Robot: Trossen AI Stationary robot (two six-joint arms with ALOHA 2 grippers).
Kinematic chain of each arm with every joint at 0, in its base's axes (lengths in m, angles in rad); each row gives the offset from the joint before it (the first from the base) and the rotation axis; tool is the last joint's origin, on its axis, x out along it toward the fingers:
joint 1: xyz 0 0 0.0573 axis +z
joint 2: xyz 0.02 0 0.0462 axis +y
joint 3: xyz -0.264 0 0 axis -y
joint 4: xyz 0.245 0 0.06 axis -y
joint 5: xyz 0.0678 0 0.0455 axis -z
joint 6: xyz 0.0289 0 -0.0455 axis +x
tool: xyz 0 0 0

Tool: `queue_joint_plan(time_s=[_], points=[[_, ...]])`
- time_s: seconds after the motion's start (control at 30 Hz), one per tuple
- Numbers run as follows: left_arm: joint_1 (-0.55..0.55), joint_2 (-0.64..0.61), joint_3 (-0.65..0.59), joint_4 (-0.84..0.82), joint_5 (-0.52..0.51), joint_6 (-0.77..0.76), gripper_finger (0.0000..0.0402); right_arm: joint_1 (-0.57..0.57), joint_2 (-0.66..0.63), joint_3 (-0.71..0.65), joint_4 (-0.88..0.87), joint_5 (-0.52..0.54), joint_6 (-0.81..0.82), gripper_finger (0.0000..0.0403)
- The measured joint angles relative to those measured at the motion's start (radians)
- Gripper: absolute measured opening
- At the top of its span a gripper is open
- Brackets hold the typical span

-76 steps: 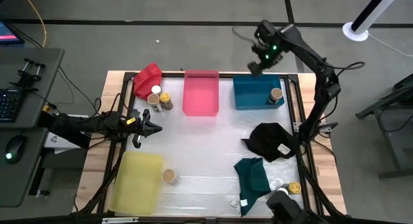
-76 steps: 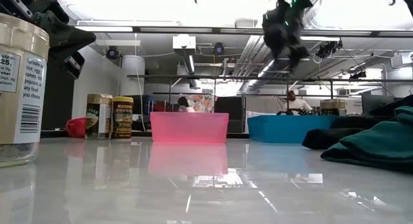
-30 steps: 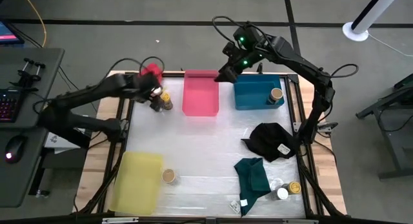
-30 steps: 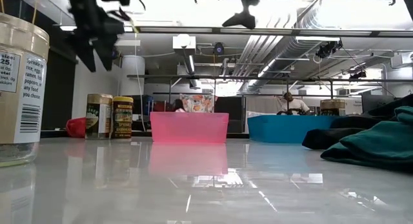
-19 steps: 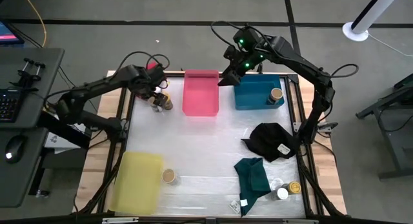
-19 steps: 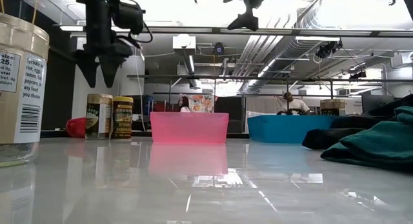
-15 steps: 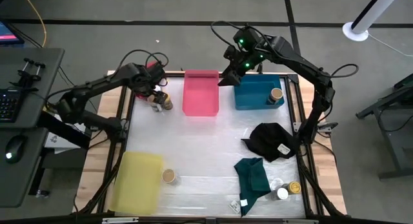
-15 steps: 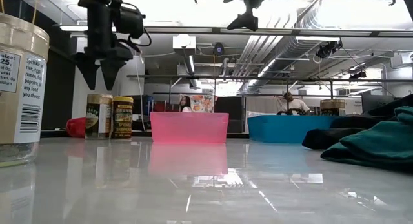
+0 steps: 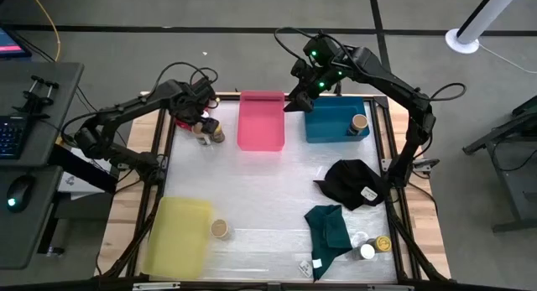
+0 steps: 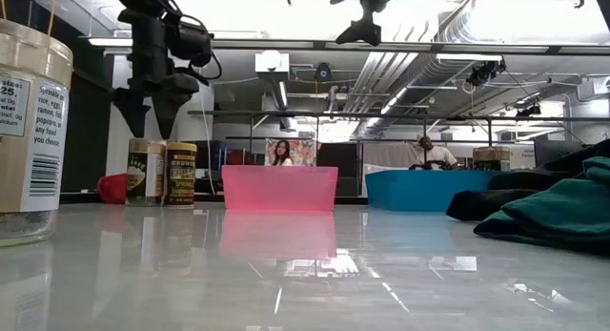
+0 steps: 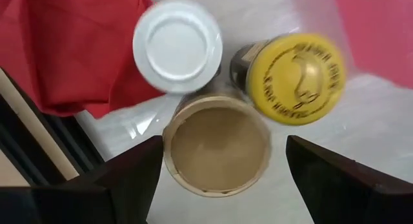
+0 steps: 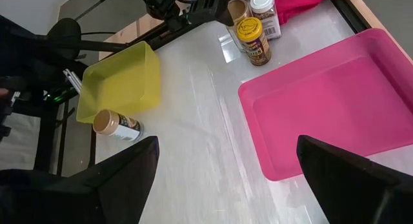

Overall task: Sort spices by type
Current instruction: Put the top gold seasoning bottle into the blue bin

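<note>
Three jars stand together at the table's far left: a tan-lidded jar, a white-lidded jar and a yellow-lidded jar. They also show in the high view. My left gripper is open and points down just above them, one finger on either side of the tan-lidded jar, touching nothing. My right gripper is open and empty, high over the gap between the pink tray and the blue tray. Another tan-lidded jar sits in the blue tray.
A red cloth lies beside the three jars. A yellow tray and a tan-lidded jar are at the near left. A black cloth, a teal cloth and more jars are at the near right.
My left gripper has come down a little over the three jars at the far left and has straightened from a tilt to point straight down, and has opened. The jars have not moved. My right gripper has risen and moved sideways.
</note>
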Motion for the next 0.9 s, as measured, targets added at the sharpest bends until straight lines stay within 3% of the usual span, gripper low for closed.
queue_joint_plan(time_s=[0.53, 0.63, 0.8, 0.9], points=[[0.000, 0.000, -0.096, 0.055, -0.002, 0.002, 0.0313, 0.000, 0.000, 0.000, 0.018, 0.001, 0.031, 0.0362], [0.000, 0.000, -0.098, 0.054, -0.001, 0.006, 0.0294, 0.000, 0.000, 0.000, 0.018, 0.001, 0.031, 0.0362], [0.000, -0.008, -0.097, 0.053, -0.002, 0.010, 0.0228, 0.000, 0.000, 0.000, 0.018, 0.001, 0.031, 0.0362], [0.000, -0.008, -0.097, 0.056, -0.002, 0.035, 0.0221, 0.000, 0.000, 0.000, 0.018, 0.001, 0.034, 0.0362]])
